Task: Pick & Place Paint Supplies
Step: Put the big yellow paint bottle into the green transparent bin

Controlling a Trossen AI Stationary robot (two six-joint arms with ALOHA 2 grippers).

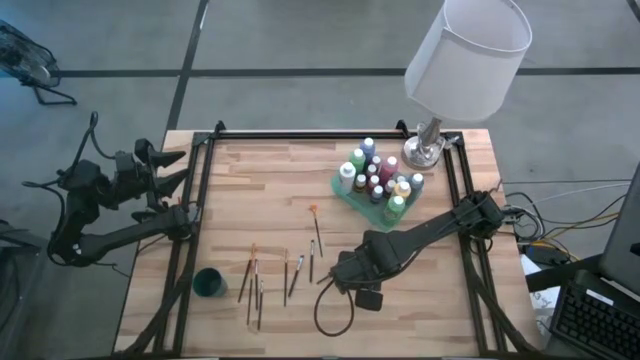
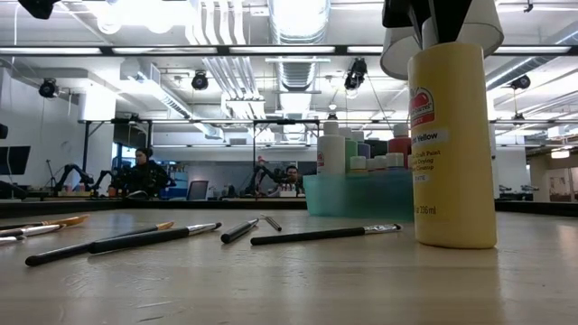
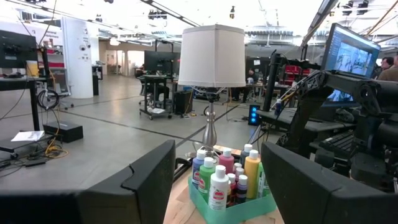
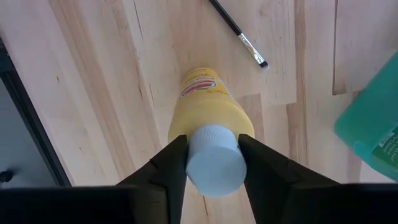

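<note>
My right gripper [image 4: 212,163] pinches the white cap of a yellow paint bottle [image 4: 210,112] standing on the table beneath it; the low and right wrist views show its label, and the high view hides it under my arm

A: Light ok? Overhead pic looks even, bright, table [image 1: 270,190] w/ only soft shadows under the arms.

B: Yep. Low pic: ceiling light strips [image 2: 298,18] blown out at top centre, glare there. Foreground tabletop blurry at the bottom edge, brushes [image 2: 325,235] sharper, room behind a bit soft.

A: Wrist pics?

B: Left one: lamp shade [image 3: 211,56] bright, fingers [image 3: 137,180] dark, soft at the bottom. Right one: white cap [image 4: 214,167] close, slightly soft; wood evenly lit.
</note>
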